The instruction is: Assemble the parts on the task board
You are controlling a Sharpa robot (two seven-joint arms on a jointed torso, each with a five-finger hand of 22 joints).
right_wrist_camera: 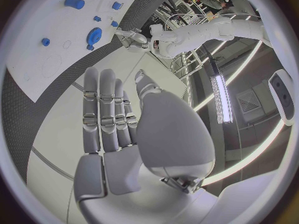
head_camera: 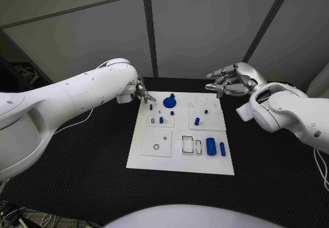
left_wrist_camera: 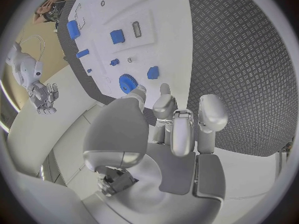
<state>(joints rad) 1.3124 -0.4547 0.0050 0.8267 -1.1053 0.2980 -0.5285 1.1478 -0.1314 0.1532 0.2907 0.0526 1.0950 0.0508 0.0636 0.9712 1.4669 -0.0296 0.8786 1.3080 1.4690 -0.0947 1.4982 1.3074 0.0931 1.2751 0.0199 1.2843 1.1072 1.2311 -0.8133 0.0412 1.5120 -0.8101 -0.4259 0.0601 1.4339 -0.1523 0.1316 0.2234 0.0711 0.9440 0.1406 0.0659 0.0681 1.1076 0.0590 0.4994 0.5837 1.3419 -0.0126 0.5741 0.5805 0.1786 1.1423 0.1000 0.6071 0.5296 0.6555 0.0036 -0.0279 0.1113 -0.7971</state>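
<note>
White task board [head_camera: 179,161] lies mid-table, blue gear [head_camera: 170,100] near its 12 o'clock edge. Left hand [head_camera: 140,91], empty with fingers loosely apart, hovers at the 11 o'clock corner (probably poised to pick). Right hand [head_camera: 229,80] waits spread at 1 o'clock.

Bare black counter [head_camera: 82,156] flanks the task board [head_camera: 206,164]; the left robot hand [head_camera: 140,91] crowds its far-left corner, beside the blue gear [head_camera: 170,101].

Matt white task board [head_camera: 179,159] – smooth blue plastic parts [head_camera: 211,146] – on textured black table [head_camera: 82,161].
</note>
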